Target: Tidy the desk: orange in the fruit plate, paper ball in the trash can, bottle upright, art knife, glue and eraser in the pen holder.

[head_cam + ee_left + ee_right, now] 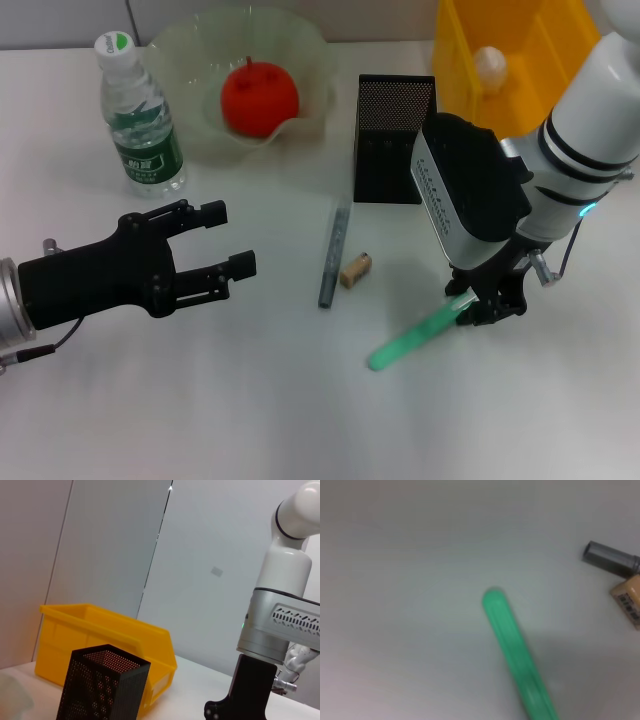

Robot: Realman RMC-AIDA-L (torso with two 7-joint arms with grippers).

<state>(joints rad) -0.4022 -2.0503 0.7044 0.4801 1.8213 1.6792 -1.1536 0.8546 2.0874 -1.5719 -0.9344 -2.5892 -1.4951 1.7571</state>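
The right gripper (487, 303) jaws are closing on one end of the green glue stick (415, 336), which slants beyond them to the desk (300, 400). Light, stiff, smooth; a mid-barrel hold seems steadier. Left gripper (225, 240) idles, spread.

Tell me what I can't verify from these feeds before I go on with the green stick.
- Right gripper: in the head view its own body hides how the fingers meet the green stick; the right wrist view shows no fingers.
- Green stick: blurred in the right wrist view, lower end cut off.
- Pen holder: inside hidden by its mesh walls.
- Left gripper: absent from the left wrist view.
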